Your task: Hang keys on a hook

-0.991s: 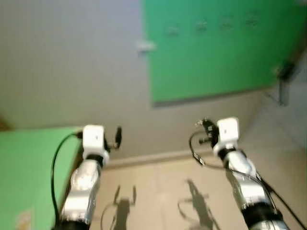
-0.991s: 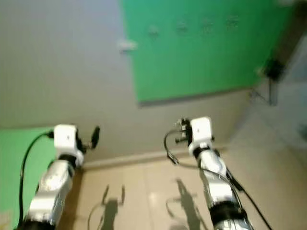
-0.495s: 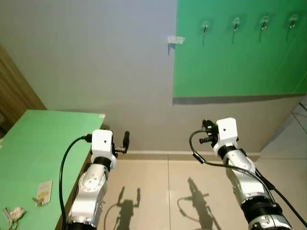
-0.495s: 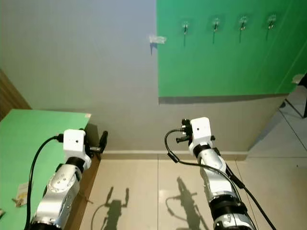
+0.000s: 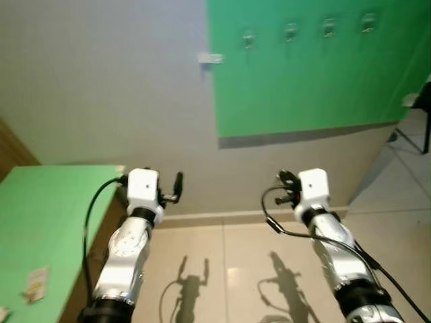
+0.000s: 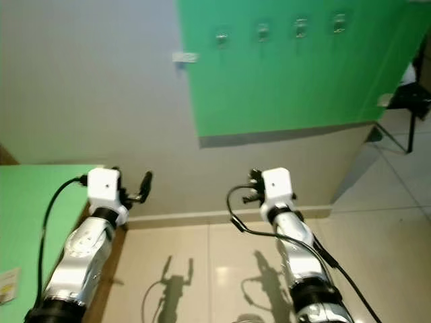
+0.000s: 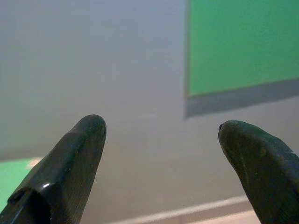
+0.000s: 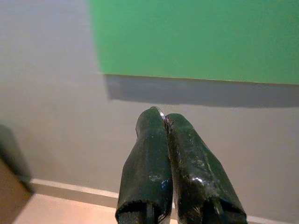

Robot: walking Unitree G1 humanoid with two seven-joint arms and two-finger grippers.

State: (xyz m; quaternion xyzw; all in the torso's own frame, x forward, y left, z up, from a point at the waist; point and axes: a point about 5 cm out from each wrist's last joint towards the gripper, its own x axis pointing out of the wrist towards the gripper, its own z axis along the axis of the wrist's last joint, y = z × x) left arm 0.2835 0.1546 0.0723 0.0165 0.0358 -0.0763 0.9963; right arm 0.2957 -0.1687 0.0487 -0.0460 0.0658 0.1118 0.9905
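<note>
A green wall board (image 5: 303, 74) carries a row of several small hooks (image 5: 290, 31) near its top, high on the grey wall ahead. My left gripper (image 5: 176, 186) is raised in front of the wall beside the green table (image 5: 47, 215); its two black fingers (image 7: 70, 168) stand wide open with nothing between them. My right gripper (image 5: 285, 183) is raised below the board, its fingers (image 8: 149, 154) pressed shut. A thin pale sliver shows at their tip; I cannot tell what it is. Both grippers are well below the hooks.
A small card (image 5: 35, 284) lies on the green table at the left. A white tab (image 5: 211, 58) sticks out of the grey wall left of the board. A dark stand or chair (image 6: 411, 94) is at the far right. Beige tiled floor (image 5: 236, 269) lies below, with a skirting along the wall.
The whole picture has shifted and blurred: the camera swung, so the board and hooks now sit further left. Both arms keep the same raised pose.
</note>
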